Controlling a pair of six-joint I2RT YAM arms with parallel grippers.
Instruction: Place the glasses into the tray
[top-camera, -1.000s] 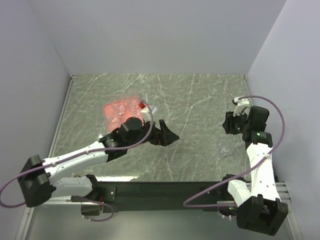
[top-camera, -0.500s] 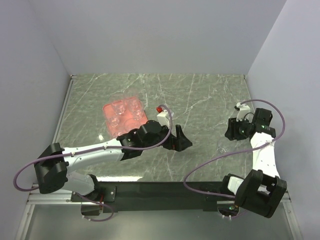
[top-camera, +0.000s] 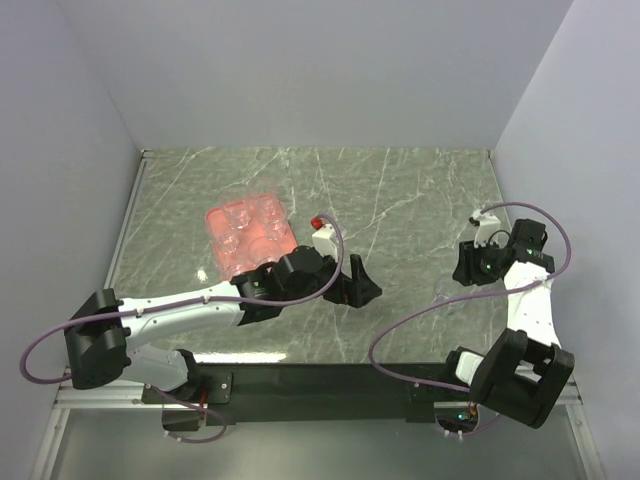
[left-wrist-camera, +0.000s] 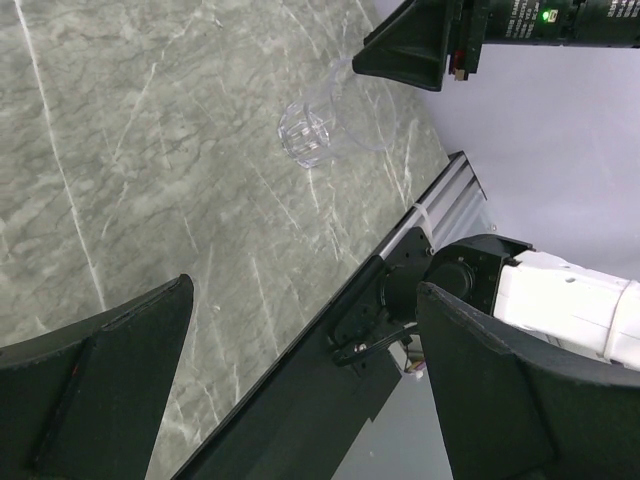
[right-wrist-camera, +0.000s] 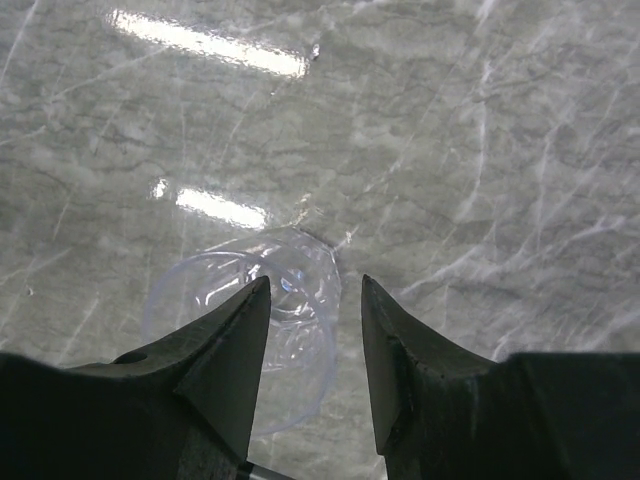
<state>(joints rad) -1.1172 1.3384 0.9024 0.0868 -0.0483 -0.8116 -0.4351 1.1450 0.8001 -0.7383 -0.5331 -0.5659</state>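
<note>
Lone glass (left-wrist-camera: 305, 135) stands on the grey-green marbled table (top-camera: 400, 190), near-right part, not far from the front edge. It stands upright, thick base on the table, mouth pointing up. It's clear and barely shows from the top cam. R gripper (right-wrist-camera: 315, 285) hangs right over it, jaws apart w/ a narrow gap. The glass's rim shows in that gap and passes behind the finger (right-wrist-camera: 225, 360) at the left of the wrist view. Contact btw fingers and glass: can't tell. R arm is folded up above its base at the near-right corner.

A bit farther in, approx mid-table, L gripper (left-wrist-camera: 305, 290) is spread wide w/ nothing btw the fingers, only bare tabletop below. It points toward the lone glass but is well apart from it. L arm (top-camera: 180, 305) stretches low across the table from the near-left corner.

Farther back on the left, past the L arm's wrist, is the tray (top-camera: 212, 225): salmon-pink, flat on the table, turned at an angle to the table edges. Other glasses (top-camera: 268, 210) stand inside it, several, packed close; exact count unclear. The tray's near corner is hidden by the L arm.
</note>
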